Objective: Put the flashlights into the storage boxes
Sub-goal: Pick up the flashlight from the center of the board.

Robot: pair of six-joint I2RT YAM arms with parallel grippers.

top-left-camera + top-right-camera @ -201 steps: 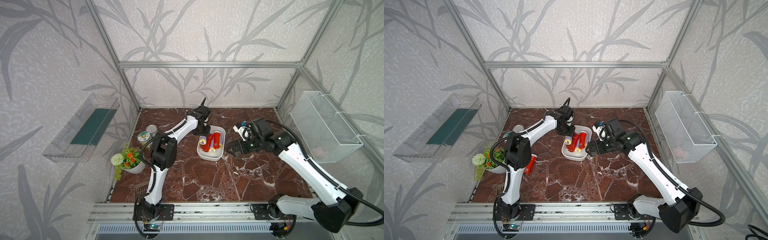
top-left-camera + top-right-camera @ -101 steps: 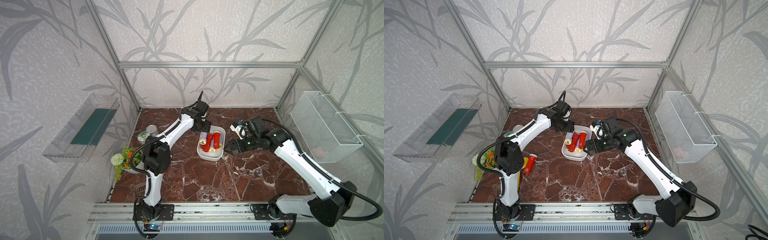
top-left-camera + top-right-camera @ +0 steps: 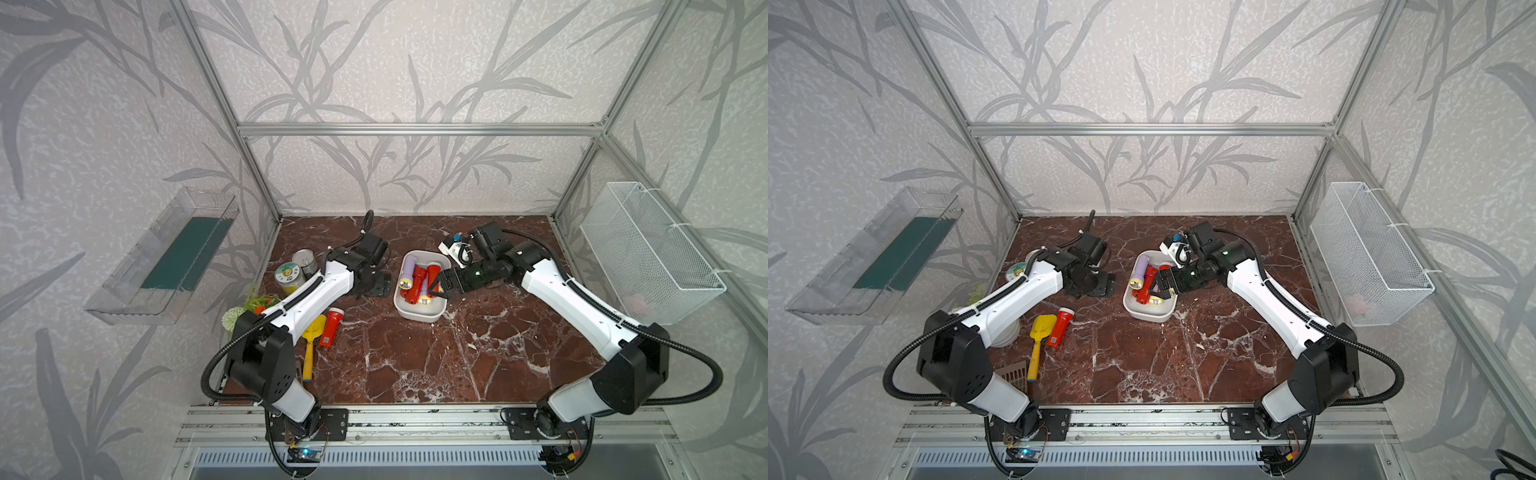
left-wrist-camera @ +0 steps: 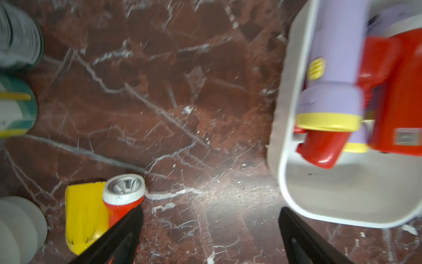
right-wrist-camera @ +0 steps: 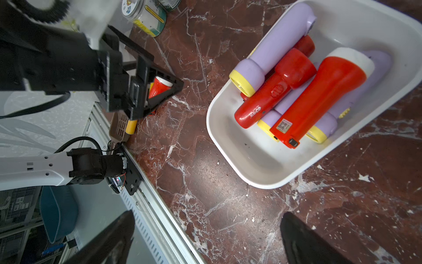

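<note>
The storage box, a shallow white tub (image 3: 419, 312) (image 3: 1147, 312) (image 5: 255, 157) (image 4: 342, 192), stands mid-table. Several flashlights lie in it, among them a lavender one (image 3: 409, 270) (image 5: 278, 45) (image 4: 335, 57) and red ones (image 3: 433, 272) (image 5: 324, 91). Another red flashlight (image 3: 331, 328) (image 3: 1061, 326) (image 4: 123, 194) lies on the marble to the left. My left gripper (image 3: 376, 284) (image 3: 1100, 284) (image 4: 210, 210) hangs open and empty between that flashlight and the tub. My right gripper (image 3: 436, 287) (image 3: 1160, 286) (image 5: 207, 214) stands open and empty over the tub's right edge.
A yellow scoop (image 3: 311, 336) (image 4: 84, 217) lies against the loose red flashlight. Two cans (image 3: 289, 276) and a flower pot (image 3: 245, 307) stand at the left edge. A clear bin (image 3: 166, 257) hangs on the left wall, a wire basket (image 3: 648, 253) on the right wall.
My left gripper has opened wide and drawn back leftward from above the tub; a lavender flashlight now lies at the tub's left side. My right gripper has moved in over the tub's right edge.
</note>
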